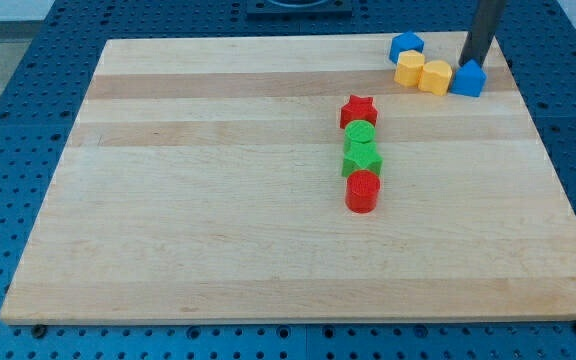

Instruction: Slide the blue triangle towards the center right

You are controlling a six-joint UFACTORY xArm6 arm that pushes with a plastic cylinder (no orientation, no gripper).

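Note:
The blue triangle point(469, 79) sits near the view's top right corner of the wooden board point(218, 200). My tip point(474, 62) is at the triangle's top edge, touching it or nearly so, just above it in the view. Two yellow blocks point(409, 69) point(435, 77) lie in a row to the triangle's left, the nearer one touching it. A blue block point(406, 45) sits above the left yellow block.
A column of blocks stands at the board's middle: a red star point(358, 110), a green round block point(361, 134), a green star point(362, 159) and a red cylinder point(363, 191). The board's right edge point(553, 190) runs just right of the triangle.

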